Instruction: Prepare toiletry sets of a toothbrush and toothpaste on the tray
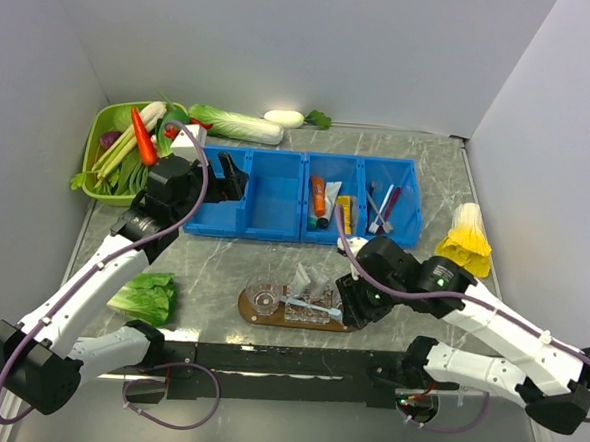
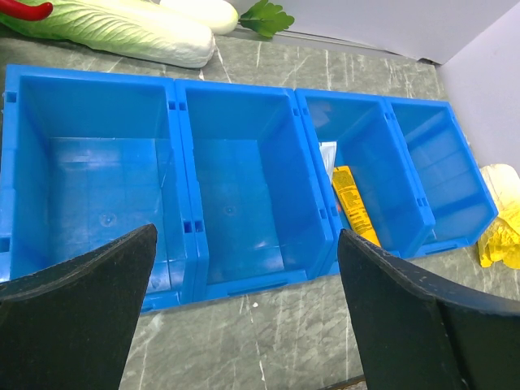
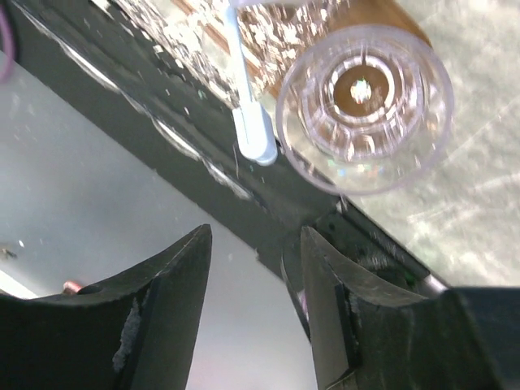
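**Two claws apart, tray partly stocked: hazards at the bins and at the tray's end**

Top external view. The tray [image 1: 279, 322] lies on the bench [image 1: 223, 257] just ahead of the arm bases. It carries a clear cup [image 1: 266, 299], a toothbrush [image 1: 315, 306] and, at its far edge, pale tubes that appear to be toothpaste [image 1: 304, 278]. The right claw [image 1: 348, 302] sits at the tray's right end. The left claw [image 1: 236, 177] hovers over the row of 4 blue bins [image 1: 275, 225], well apart from the orange tube [image 1: 319, 195] in the 3rd bin. More brushes [image 1: 381, 206] lie in the 4th bin.

Left wrist view. The left claw [image 2: 245, 236] is spread wide with nothing between its fingers. The 2 bins below it [image 2: 106, 162] look bare. A yellow tube [image 2: 354, 203] rests in the 3rd. Hazard: the stock lies further right, where tubes crowd together, so a reach there may close on the yellow or orange tube instead of toothpaste. A soft tube may also buckle or slip from a poor pinch.

Right wrist view. The right claw [image 3: 256, 236] is parted and holds nothing. Just beyond its fingers [image 3: 162, 284] are a clear cup [image 3: 364, 101] and the toothbrush [image 3: 248, 106], with the tray [image 3: 394, 12] behind. Hazard: any forward or sideways move here may tip the cup or sweep the brush off the tray.
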Motion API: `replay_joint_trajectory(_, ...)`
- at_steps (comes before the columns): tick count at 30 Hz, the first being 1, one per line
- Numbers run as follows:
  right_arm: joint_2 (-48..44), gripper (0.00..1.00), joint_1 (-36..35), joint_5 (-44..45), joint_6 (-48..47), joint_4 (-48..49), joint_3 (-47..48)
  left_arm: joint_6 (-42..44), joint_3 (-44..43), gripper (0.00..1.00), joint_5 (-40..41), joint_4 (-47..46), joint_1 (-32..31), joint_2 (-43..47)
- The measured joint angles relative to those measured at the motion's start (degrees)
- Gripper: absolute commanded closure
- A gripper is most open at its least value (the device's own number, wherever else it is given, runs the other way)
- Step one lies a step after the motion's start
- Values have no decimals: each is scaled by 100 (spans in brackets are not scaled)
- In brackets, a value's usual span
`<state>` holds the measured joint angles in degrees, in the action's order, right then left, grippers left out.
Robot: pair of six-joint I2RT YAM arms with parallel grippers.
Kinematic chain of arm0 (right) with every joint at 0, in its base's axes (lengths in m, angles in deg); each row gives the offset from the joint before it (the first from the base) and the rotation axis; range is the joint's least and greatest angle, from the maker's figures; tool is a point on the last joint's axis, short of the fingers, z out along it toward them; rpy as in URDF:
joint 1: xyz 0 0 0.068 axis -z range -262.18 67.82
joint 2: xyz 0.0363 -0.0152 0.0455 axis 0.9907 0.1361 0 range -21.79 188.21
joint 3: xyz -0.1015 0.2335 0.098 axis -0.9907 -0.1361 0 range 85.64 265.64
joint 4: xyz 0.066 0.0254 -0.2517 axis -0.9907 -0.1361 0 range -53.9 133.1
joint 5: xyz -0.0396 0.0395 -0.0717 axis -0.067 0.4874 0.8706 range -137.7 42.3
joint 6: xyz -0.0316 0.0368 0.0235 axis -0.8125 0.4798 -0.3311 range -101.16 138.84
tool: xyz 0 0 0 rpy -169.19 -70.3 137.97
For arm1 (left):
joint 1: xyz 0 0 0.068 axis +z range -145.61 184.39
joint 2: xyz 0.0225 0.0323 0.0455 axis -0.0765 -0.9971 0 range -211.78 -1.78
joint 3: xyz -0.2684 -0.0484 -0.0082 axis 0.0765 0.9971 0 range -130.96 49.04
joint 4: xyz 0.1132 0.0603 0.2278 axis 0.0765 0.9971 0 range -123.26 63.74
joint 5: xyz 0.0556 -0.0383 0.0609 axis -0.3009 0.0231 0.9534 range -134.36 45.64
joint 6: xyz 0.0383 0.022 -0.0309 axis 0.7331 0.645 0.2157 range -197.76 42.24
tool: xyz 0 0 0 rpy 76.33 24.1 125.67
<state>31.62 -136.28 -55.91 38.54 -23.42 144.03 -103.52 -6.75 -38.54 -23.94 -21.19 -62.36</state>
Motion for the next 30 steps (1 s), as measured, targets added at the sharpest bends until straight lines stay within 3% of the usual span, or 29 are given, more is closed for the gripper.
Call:
replay_joint_trajectory(10, -669, 46, 0, 111, 109, 1132, -798, 0, 9, 3, -2, 0, 0, 0)
replay_joint_trajectory(30, -481, 48, -326, 485, 127, 1508, -1008, 2, 17, 3, -2, 2, 2, 0)
